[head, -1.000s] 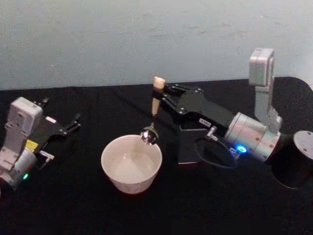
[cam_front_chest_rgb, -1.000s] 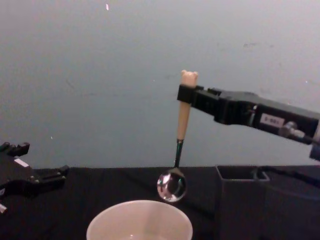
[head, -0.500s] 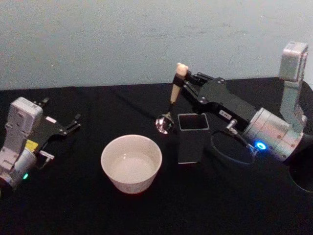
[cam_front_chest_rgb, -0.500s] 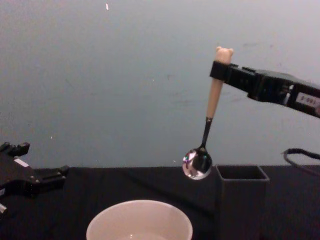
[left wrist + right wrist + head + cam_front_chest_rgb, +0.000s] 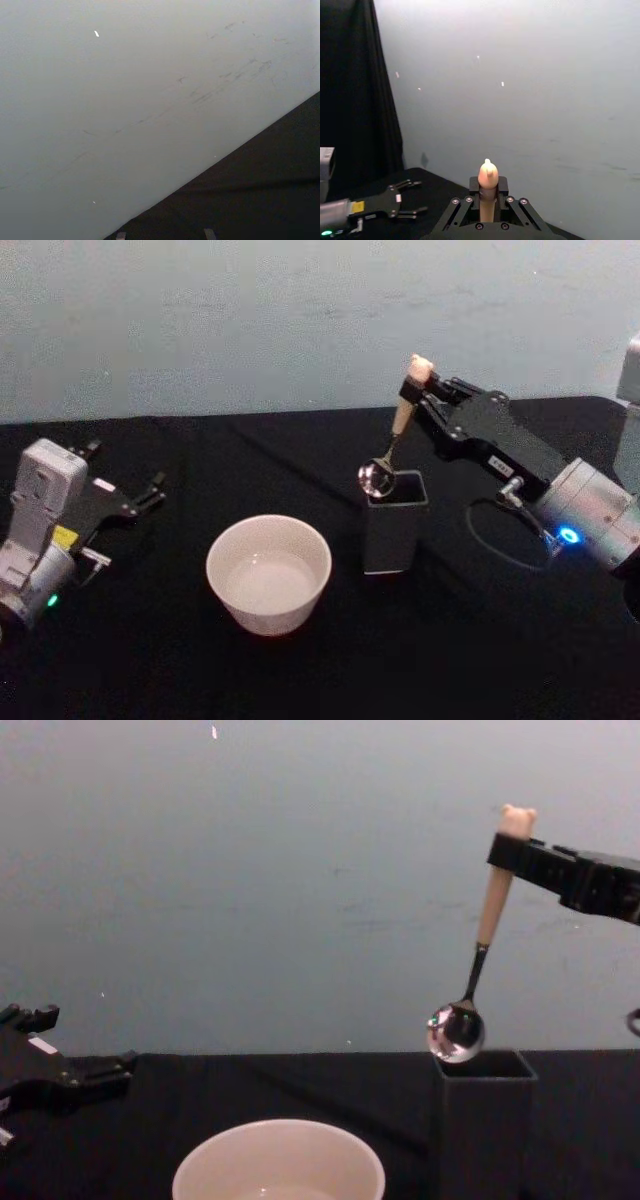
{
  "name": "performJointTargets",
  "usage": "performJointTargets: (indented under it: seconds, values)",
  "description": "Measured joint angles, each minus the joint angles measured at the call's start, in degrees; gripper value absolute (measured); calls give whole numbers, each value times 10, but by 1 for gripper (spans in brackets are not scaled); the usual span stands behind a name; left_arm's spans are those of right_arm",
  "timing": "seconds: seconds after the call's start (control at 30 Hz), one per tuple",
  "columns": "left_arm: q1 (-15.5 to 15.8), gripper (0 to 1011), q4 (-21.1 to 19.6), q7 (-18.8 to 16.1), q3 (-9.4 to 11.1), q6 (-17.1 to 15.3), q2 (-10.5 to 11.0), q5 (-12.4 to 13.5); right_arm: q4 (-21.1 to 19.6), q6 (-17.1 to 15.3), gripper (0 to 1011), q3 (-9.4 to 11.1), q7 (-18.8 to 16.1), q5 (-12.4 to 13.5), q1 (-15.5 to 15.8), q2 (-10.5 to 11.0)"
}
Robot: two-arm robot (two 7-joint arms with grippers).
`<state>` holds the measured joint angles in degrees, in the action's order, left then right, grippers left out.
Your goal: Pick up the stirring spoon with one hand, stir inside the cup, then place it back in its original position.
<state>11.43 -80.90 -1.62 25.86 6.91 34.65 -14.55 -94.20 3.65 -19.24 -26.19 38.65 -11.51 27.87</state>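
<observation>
My right gripper (image 5: 410, 392) clamps the stirring spoon (image 5: 400, 422) by its handle, bowl just above the holder box (image 5: 390, 535); my left gripper (image 5: 128, 468) lies spread, idle.

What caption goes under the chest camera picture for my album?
The right gripper holds the stirring spoon, bowl just above the dark holder box rim, white cup nearby.

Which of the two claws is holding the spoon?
The right claw, raised near the dark holder, pinching the spoon by its beige handle. The left claw sits open far off to the left, holding nothing.
</observation>
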Motion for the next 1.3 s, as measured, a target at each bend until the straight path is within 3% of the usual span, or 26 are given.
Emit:
performJointTargets:
  seconds: [0.5,1.3]
  values:
    - [0,1001,0,0,0,0,0,0,14,3,205,22,11,-19,5,-2]
    - [0,1001,0,0,0,0,0,0,74,-23,205,4,-6,-36,-12,-18]
